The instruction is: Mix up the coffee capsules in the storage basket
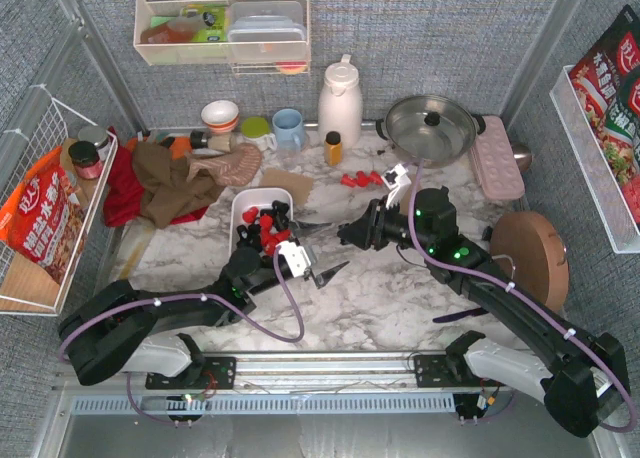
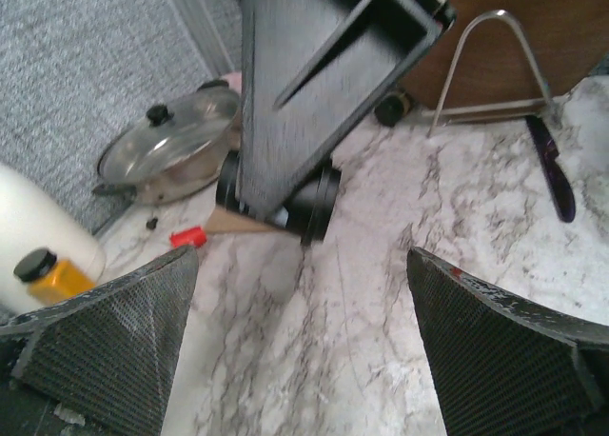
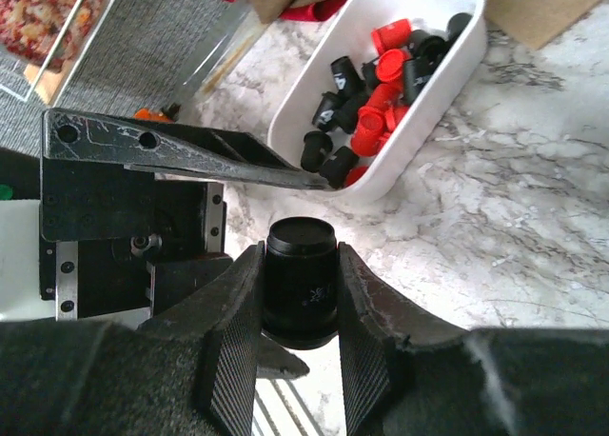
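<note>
status: mixing well along, not finished, in our judgement; the white basket [image 3: 428, 112] sits on the marble table [image 1: 400, 298] just ahead of the left arm, and the capsules [image 3: 381, 84] in it already lie with red and black jumbled together, not sorted by side; the right pincer [image 3: 300, 265] is closed snugly on one black capsule [image 3: 303, 307], held on its side between its two pads, near the basket's close end but not over it; the left pincer [image 2: 303, 265] is spread as wide as it goes and has hold of nothing, its fingers pointing away from the basket, toward the right pincer; left to do, as we read it: drop the held capsule in, and bring over the loose red capsules [image 1: 362, 178] lying on the table beyond the right pincer, well apart from the basket; counts: one basket; in it about six red and about eight black that we can make out, others possibly buried; one black in the grip; about three red loose, too small to count surely.
</note>
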Action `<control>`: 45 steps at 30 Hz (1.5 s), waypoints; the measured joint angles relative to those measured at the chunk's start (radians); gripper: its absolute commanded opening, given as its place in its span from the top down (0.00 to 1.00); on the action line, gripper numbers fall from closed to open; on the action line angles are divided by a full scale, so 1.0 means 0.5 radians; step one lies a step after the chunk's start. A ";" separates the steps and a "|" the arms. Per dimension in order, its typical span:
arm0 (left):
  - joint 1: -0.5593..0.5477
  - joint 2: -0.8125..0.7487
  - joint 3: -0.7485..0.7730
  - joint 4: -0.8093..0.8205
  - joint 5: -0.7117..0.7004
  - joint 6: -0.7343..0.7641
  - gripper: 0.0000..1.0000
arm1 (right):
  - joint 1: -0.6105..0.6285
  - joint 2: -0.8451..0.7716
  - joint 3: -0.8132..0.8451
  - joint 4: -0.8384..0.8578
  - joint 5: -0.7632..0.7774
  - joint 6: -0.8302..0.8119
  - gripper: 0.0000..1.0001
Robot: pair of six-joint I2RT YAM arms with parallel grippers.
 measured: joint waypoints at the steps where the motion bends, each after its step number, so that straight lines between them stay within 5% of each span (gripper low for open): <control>1: -0.015 0.021 0.012 0.038 0.009 0.024 0.01 | 0.004 -0.006 -0.009 0.008 -0.022 0.000 0.72; 8: -0.085 0.108 0.058 0.178 0.051 0.085 0.01 | 0.030 -0.016 -0.028 0.027 -0.140 -0.010 0.72; 16: -0.107 0.123 0.078 0.200 0.040 0.116 0.33 | 0.040 -0.028 -0.024 0.024 -0.182 -0.046 0.72; 23: -0.106 0.119 0.090 0.192 0.028 0.127 0.42 | 0.044 -0.035 -0.020 -0.018 -0.209 -0.054 0.70; 30: -0.107 0.089 0.074 0.183 0.008 0.136 0.55 | 0.054 -0.037 0.004 -0.048 -0.208 -0.055 0.51; 38: -0.107 0.002 -0.040 0.127 -0.195 0.122 0.57 | 0.050 -0.102 0.053 -0.209 0.054 -0.128 0.44; 45: -0.087 -0.140 -0.103 -0.037 -0.735 -0.008 0.54 | 0.043 -0.060 0.193 -0.424 0.562 -0.381 0.40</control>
